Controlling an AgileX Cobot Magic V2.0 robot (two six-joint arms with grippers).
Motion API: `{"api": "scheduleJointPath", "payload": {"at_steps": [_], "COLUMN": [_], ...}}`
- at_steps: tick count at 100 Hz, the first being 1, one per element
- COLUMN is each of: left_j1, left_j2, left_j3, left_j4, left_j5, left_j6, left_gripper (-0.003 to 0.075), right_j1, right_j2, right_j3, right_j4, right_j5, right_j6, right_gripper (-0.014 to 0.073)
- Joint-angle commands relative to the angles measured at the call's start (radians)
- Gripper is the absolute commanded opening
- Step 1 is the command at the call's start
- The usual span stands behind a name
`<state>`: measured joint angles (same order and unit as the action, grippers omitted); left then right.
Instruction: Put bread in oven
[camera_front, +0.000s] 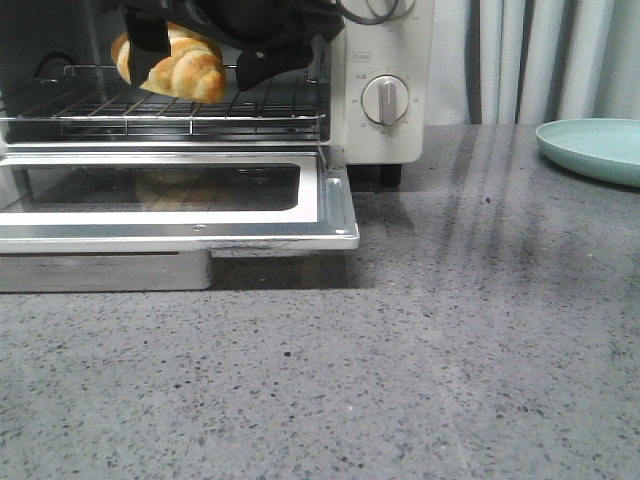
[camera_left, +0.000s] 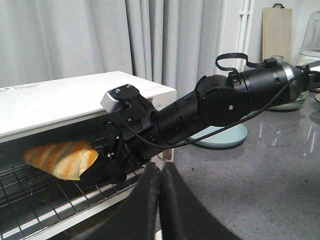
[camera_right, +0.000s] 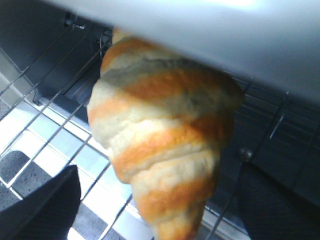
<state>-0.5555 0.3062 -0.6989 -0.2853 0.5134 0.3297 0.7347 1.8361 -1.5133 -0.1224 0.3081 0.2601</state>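
1. The oven (camera_front: 385, 60) stands with its door (camera_front: 170, 195) folded down flat.
2. The right gripper (camera_front: 205, 60) reaches into the oven's mouth, open around the bread.
3. The bread (camera_front: 180, 62) rests on the oven's wire rack (camera_front: 160, 108).
4. The left gripper (camera_left: 160, 200) sits outside the oven, fingers pressed together.

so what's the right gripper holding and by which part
The right gripper is open and holds no part of the bread, which rests on the oven rack; the left gripper is shut, empty.

Front view evenly lit, sharp; streaky glare on countertop (camera_front: 480, 300), soft shadow under oven door (camera_front: 180, 205). Right wrist view soft-focus: bread (camera_right: 165, 145) blurred, bright blown-out patch beneath wire rack (camera_right: 55, 120). Left wrist view clear, bright.
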Motion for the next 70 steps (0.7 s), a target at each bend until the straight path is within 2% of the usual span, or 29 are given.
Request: {"api": "scheduleJointPath", "payload": {"at_steps": [1, 5, 12, 17, 31, 41, 51, 70], "left_j1": [0.001, 0.001, 0.001, 0.001, 0.001, 0.001, 0.001, 0.001], "left_j2": [0.01, 0.01, 0.01, 0.01, 0.01, 0.005, -0.021, -0.134], "left_j3": [-0.025, -0.025, -0.025, -0.025, -0.025, -0.025, -0.014, 0.078], "left_j4": [-0.018, -0.011, 0.001, 0.007, 0.012, 0.046, 0.1, 0.336], "left_j5": [-0.068, -0.07, -0.077, -0.084, -0.113, -0.118, -0.101, -0.038], "left_j6": [-0.003, -0.003, -0.003, -0.003, -0.003, -0.008, -0.026, -0.294], "left_gripper": [-0.0022, -0.0022, -0.0022, -0.0022, -0.0022, -0.0022, -0.0022, -0.0022], "right_j1": [0.001, 0.012, 0.041, 0.078, 0.204, 0.27, 0.285, 0.276], "right_j2": [-0.087, -0.103, -0.137, -0.161, -0.254, -0.363, -0.514, -0.94], "right_j3": [-0.033, -0.033, -0.031, -0.026, 0.027, 0.114, 0.254, 0.574], "right_j4": [0.009, 0.009, 0.009, 0.009, -0.075, -0.129, -0.153, -0.282], "right_j5": [-0.03, -0.001, 0.052, 0.078, 0.082, 0.062, 0.062, 0.061], "right_j6": [0.002, 0.002, 0.002, 0.002, -0.001, -0.001, -0.001, 0.002], "right_gripper": [0.0529, 0.0501, 0.0404, 0.0302, -0.0078, -0.0048, -0.0048, -0.0048]}}
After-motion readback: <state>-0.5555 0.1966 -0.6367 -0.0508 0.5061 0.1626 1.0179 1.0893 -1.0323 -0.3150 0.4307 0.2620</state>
